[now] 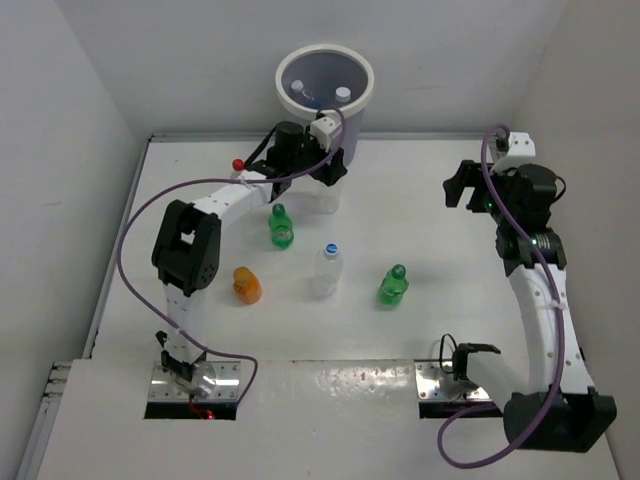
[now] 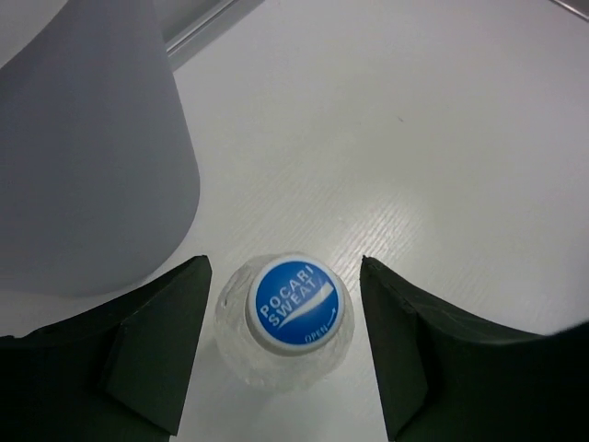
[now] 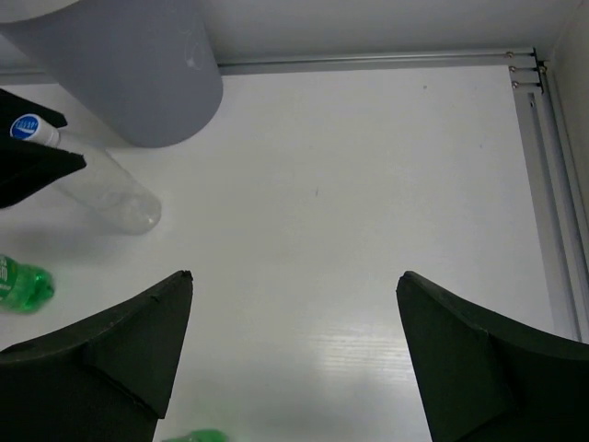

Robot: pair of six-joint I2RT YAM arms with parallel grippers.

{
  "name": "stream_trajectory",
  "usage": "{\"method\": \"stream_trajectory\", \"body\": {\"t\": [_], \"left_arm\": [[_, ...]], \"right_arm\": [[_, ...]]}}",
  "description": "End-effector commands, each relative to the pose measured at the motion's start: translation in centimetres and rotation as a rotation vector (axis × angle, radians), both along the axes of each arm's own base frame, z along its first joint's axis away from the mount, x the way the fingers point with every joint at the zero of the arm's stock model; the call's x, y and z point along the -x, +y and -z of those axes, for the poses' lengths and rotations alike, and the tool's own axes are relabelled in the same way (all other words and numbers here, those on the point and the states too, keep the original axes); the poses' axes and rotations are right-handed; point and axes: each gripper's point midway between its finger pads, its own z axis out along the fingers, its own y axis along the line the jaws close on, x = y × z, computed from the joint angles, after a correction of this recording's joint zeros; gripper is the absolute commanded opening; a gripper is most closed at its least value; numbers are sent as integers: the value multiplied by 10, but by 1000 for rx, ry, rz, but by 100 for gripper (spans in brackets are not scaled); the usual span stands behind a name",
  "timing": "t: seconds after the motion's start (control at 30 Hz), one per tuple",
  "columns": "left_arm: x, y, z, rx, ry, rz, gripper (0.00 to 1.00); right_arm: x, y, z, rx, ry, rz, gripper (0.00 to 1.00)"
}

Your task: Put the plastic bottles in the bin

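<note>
My left gripper (image 1: 326, 172) is open and stands over an upright clear blue-capped bottle (image 1: 328, 201) just in front of the grey bin (image 1: 290, 57). In the left wrist view the gripper (image 2: 285, 263) has a finger on each side of that bottle's cap (image 2: 296, 305), with a gap on both sides. Two bottle caps show inside the bin. On the table stand a green bottle (image 1: 281, 227), a clear blue-capped bottle (image 1: 327, 269), another green bottle (image 1: 393, 287) and an orange bottle (image 1: 246, 286). A red cap (image 1: 238, 164) shows beside the left arm. My right gripper (image 1: 460, 185) is open and empty.
The right wrist view shows the bin's wall (image 3: 138, 74), the clear bottle (image 3: 106, 180) under the left fingers, and a green bottle (image 3: 23, 282) at the left edge. Walls close the table at the back and on both sides. A metal rail (image 3: 543, 166) runs along the right edge.
</note>
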Motion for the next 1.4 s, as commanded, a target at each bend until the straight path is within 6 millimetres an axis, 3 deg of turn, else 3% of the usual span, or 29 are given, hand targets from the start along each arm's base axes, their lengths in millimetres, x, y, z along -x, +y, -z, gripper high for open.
{"method": "stream_trajectory", "body": {"t": [0.0, 0.1, 0.13, 0.23, 0.33, 0.37, 0.47, 0.5, 0.6, 0.8, 0.93, 0.97, 1.03, 1.07, 1.2, 1.23, 1.27, 1.3, 1.37], "left_arm": [[-9, -17, -25, 53, -91, 27, 69], [-13, -18, -23, 50, -91, 18, 51], [-14, -18, -28, 55, -101, 18, 39], [-2, -22, -56, 76, -103, 34, 25], [27, -31, -124, 133, -177, 89, 21], [45, -35, -165, 144, -254, 109, 20], [63, -37, -214, 152, -327, 135, 18], [72, -36, -253, 166, -411, 135, 18], [74, -25, -291, 136, -532, 77, 20], [28, 29, -338, 191, -654, -154, 23], [-11, 61, -358, 252, -740, -282, 26], [-35, 69, -342, 259, -710, -309, 27], [-52, 78, -338, 281, -723, -334, 27], [-68, 81, -325, 287, -722, -336, 27], [-95, 91, -305, 370, -687, -306, 27], [-108, 86, -283, 377, -644, -306, 27], [-113, 91, -285, 409, -630, -315, 29], [-118, 95, -281, 424, -625, -322, 32], [-126, 92, -266, 437, -593, -322, 56]], "right_arm": [[23, 1, 6, -9, 26, -17, 90], [35, -2, 17, 2, 58, -13, 89], [38, -4, 16, 6, 57, -10, 89], [53, -2, 28, 12, 109, -37, 88], [64, 9, 39, 62, 135, -145, 88], [73, 16, 45, 69, 164, -198, 88], [86, 23, 60, 40, 228, -237, 88], [91, 26, 62, 30, 239, -249, 88], [104, 32, 70, 70, 242, -318, 88], [132, 34, 79, 141, 270, -380, 88], [149, 44, 83, 104, 309, -422, 89], [151, 49, 80, 89, 300, -455, 89], [154, 52, 77, 81, 300, -466, 89], [153, 53, 76, 71, 300, -466, 89], [152, 56, 74, 55, 294, -476, 89], [152, 57, 75, 52, 301, -481, 89], [151, 56, 76, 50, 309, -479, 89], [151, 55, 76, 55, 308, -478, 89], [149, 56, 79, 39, 314, -472, 89]]}}
